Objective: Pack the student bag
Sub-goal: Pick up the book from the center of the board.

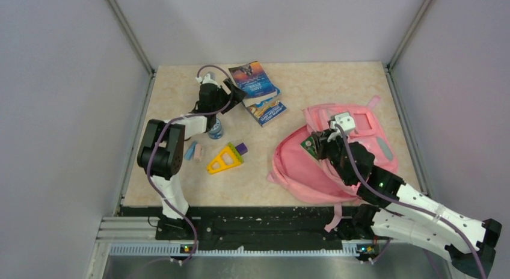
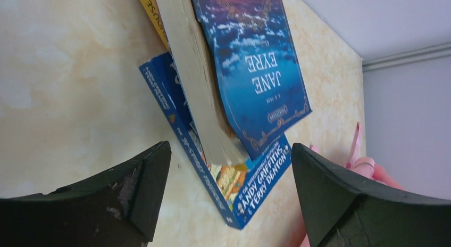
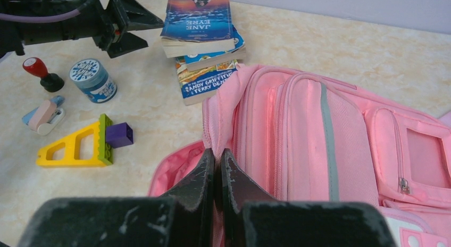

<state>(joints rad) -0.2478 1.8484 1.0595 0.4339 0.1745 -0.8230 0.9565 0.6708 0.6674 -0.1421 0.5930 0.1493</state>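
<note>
Left gripper (image 2: 230,151): jaws wide open and holding nothing. It sits at the far left of the worktop (image 1: 301,86), pointed at the book stack. From the wrist view, the near corner of the stack lies between my two fingers. Can't tell if either finger touches it.

Small stuff below and left of that gripper:
- red-topped stamp (image 3: 39,71), upright
- round blue-and-white tin (image 3: 93,80) just beside the stamp
- pink-and-blue eraser-like piece (image 3: 42,115), can't make out what it is
- yellow triangular block (image 3: 72,149) with a green strip on one edge, purple brick (image 3: 119,135) touching that edge

Book stack sits right of the tin.
- Jane Eyre paperback (image 2: 250,71) is on top, blue cover up.
- It's skewed against the blue Griffiths/Denton book (image 2: 255,191) at the bottom, which sticks out at the near end.
- A yellow spine shows in between; title not readable in full.

Student bag (image 3: 308,130) lies flat on the right half of the worktop, front pockets and grey strip facing up. It's near the lower book but not touching it. Pink straps trail off toward the near edge and the far right.

Right gripper (image 3: 217,153): jaws pressed together, pinching the pink fabric edge at the left side of the student bag. That edge is pulled up off the worktop and the pink lining shows underneath.
</note>
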